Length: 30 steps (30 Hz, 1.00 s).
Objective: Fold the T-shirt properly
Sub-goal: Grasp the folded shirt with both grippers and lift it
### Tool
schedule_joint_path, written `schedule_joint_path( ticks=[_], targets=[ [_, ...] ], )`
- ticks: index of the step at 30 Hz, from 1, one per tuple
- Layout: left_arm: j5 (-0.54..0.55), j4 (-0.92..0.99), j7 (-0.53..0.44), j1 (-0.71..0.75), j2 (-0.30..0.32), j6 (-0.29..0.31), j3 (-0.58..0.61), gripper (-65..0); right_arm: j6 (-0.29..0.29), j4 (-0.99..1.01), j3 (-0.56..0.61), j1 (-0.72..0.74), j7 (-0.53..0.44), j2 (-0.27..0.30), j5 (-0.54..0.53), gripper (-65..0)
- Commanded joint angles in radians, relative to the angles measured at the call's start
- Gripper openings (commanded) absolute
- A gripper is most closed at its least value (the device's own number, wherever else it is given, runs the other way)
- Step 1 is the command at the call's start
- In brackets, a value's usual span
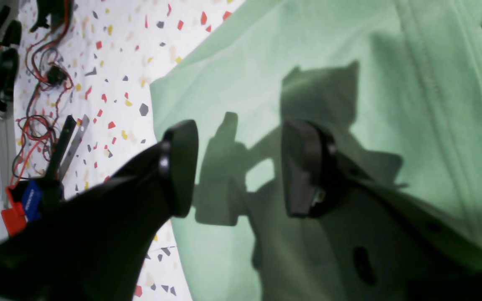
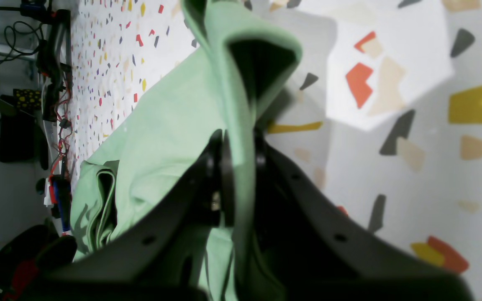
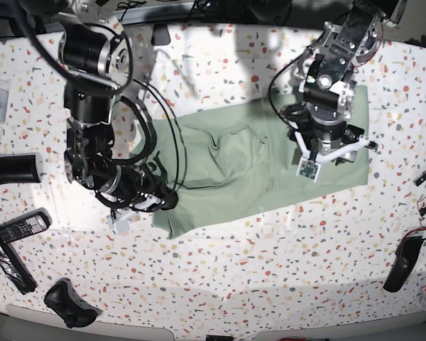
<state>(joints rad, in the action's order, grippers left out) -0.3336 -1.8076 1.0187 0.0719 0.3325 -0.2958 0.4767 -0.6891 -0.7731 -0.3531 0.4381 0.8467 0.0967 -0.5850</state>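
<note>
The T-shirt (image 3: 234, 170) is a pale green cloth spread across the middle of the speckled table (image 3: 270, 284), with wrinkles near its centre. My right gripper (image 3: 169, 197) is at the shirt's left edge. In the right wrist view this right gripper (image 2: 239, 163) is shut on a fold of the T-shirt (image 2: 161, 125) that stands up between its pads. My left gripper (image 3: 325, 153) hangs over the shirt's right half. In the left wrist view the left gripper (image 1: 241, 167) is open above the T-shirt (image 1: 349, 50), with nothing between its fingers (image 1: 180, 167).
At the table's left lie a black cylinder (image 3: 11, 170), a remote (image 3: 21, 227) and a dark controller (image 3: 67, 302). A black object (image 3: 401, 263) lies at the right edge. Red and black cables (image 1: 44, 83) run beside the shirt's edge in the left wrist view.
</note>
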Motion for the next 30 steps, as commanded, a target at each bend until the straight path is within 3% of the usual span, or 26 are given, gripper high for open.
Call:
schedule_joint_path(
  ticks=[1,5,14,18,24,30],
  targets=[
    [-0.014,-0.019,-0.017,-0.011,0.003,-0.008,-0.005,-35.8,-0.009,-0.023,0.001,0.040,-0.020,0.006,-0.023,-65.0],
    [-0.014,-0.019,-0.017,-0.011,0.003,-0.008,-0.005,-35.8,-0.009,-0.031,0.000,0.069,-0.018,0.050,-0.021,-65.0],
    [-0.013,-0.019,-0.018,-0.011,-0.001,-0.009,-0.005,-35.8,-0.009,-0.031,-0.001,0.157,0.011,0.264,-0.021,-65.0],
    [0.033,-0.019,-0.069,-0.011,-0.006,-0.010,-0.005,-35.8,-0.009,-0.031,-0.001,0.194,0.049,0.320,-0.058,-65.0],
    [0.001,-0.019,-0.164,-0.011,-0.059,-0.049,-0.005,-35.8,-0.009,-0.031,-0.001,0.231,0.190,0.293,-0.242,-65.0],
    [-0.011,0.026,-0.221,-0.011,-0.146,-0.050,-0.005,-35.8,-0.009,-0.031,-0.001,0.232,0.286,0.169,-0.351,-65.0]
  ],
)
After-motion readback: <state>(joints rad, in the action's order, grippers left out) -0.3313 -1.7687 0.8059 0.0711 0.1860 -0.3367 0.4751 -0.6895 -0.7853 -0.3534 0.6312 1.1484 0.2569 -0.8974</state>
